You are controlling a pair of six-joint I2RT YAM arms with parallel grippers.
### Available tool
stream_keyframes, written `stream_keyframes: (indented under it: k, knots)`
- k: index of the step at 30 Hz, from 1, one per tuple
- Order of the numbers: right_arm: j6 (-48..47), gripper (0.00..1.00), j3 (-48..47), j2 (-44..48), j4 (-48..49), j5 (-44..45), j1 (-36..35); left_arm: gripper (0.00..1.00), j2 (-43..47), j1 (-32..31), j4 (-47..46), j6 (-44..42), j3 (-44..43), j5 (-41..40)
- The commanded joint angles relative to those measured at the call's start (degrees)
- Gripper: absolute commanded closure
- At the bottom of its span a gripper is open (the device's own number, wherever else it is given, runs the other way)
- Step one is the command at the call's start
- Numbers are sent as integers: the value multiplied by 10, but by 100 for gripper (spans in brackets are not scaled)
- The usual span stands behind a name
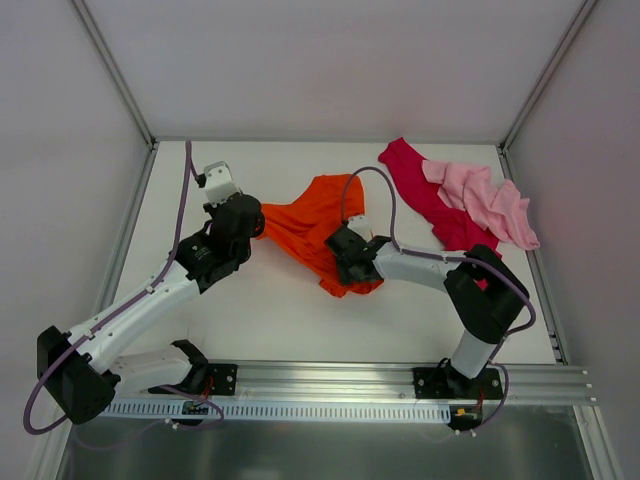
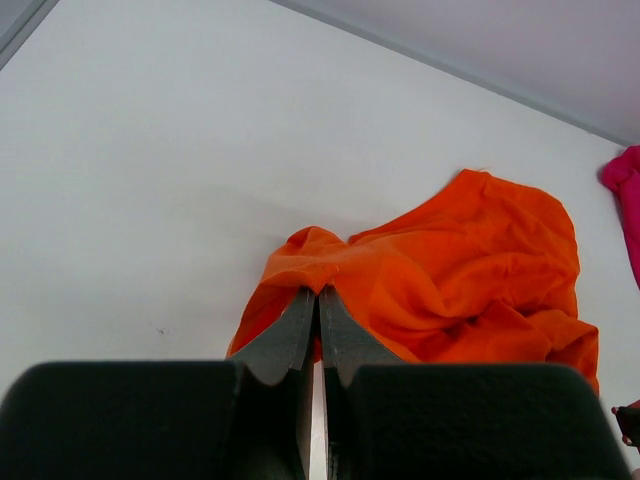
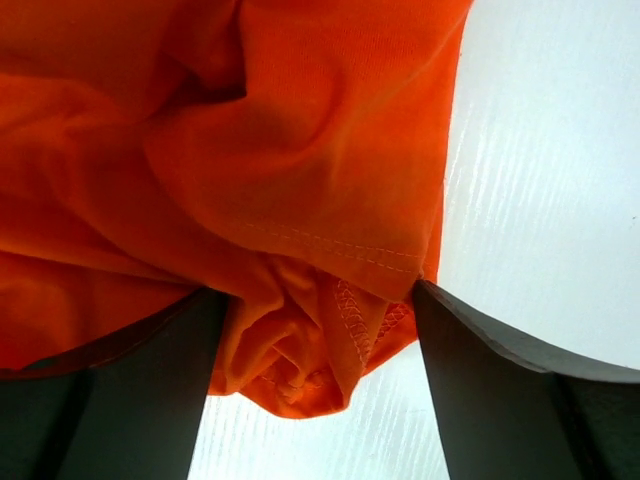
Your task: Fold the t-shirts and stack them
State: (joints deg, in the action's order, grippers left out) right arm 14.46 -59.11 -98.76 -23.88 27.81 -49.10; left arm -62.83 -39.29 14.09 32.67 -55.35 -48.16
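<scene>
The bright orange t-shirt lies crumpled mid-table. My left gripper is shut on its left edge; the left wrist view shows the tips pinching a fold of orange cloth. My right gripper stands open at the shirt's near right corner. In the right wrist view a bunched, stitched hem hangs between the spread fingers, above the white table. At the back right lies the magenta-red t-shirt, with the light pink t-shirt heaped partly over it.
White walls with metal frame posts enclose the table on three sides. An aluminium rail carrying both arm bases runs along the near edge. Bare white tabletop shows in front of the orange shirt.
</scene>
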Motion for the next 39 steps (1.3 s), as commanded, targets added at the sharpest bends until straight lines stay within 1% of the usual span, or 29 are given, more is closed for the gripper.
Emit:
stream_keyframes:
  k: [1, 4, 5, 7, 8, 10, 11, 14, 16, 17, 18, 19, 21, 22, 24, 26, 32, 37, 39]
  knots:
    - [26, 23, -3, -12, -10, 37, -4, 100, 10, 3, -13, -1, 2, -25]
    - [29, 24, -2, -10, -10, 40, -4, 100, 10, 3, -14, -1, 5, -27]
    - [29, 33, 0, -6, -9, 47, -5, 100, 9, 3, -15, -1, 5, -27]
    - [30, 46, 5, 4, -10, 53, -6, 100, 9, 3, -16, -1, 5, -29]
    - [31, 72, 3, 5, -13, 61, -5, 100, 8, 3, -15, -1, 5, -30]
    - [34, 92, -10, 2, -30, 68, -5, 100, 10, 3, -13, 4, 5, -30]
    - [35, 99, -16, 1, -35, 81, -5, 100, 10, 3, -10, 6, 6, -32]
    - [33, 99, -41, 5, -54, 108, -6, 100, 15, 3, -6, 8, 9, -32]
    - [19, 99, -62, 10, -84, 125, -6, 100, 16, 3, -6, 8, 12, -32]
    - [15, 99, -99, 11, -99, 152, -6, 100, 15, 3, -5, 9, 11, -32]
    - [2, 99, -122, 14, -140, 170, -5, 100, 12, 3, -4, 10, 10, -32]
    - [0, 99, -176, 21, -167, 205, -3, 100, 12, 3, -1, 12, 9, -32]
    - [-20, 99, -231, 33, -228, 232, 1, 100, 15, 3, 3, 14, 9, -33]
    - [-27, 99, -282, 49, -247, 255, 1, 100, 17, 3, 5, 15, 9, -35]
    - [-36, 99, -325, 65, -294, 278, 1, 100, 24, 3, 4, 16, 13, -39]
    - [-56, 99, -358, 91, -311, 313, 1, 100, 28, 3, 6, 16, 15, -40]
    - [-84, 99, -381, 127, -332, 356, 16, 100, 34, 3, 17, 23, 11, -45]
    - [-77, 99, -367, 146, -350, 409, 37, 100, 53, 3, 35, 24, 9, -59]
    - [-73, 99, -355, 159, -351, 416, 51, 100, 57, 3, 45, 25, 5, -65]
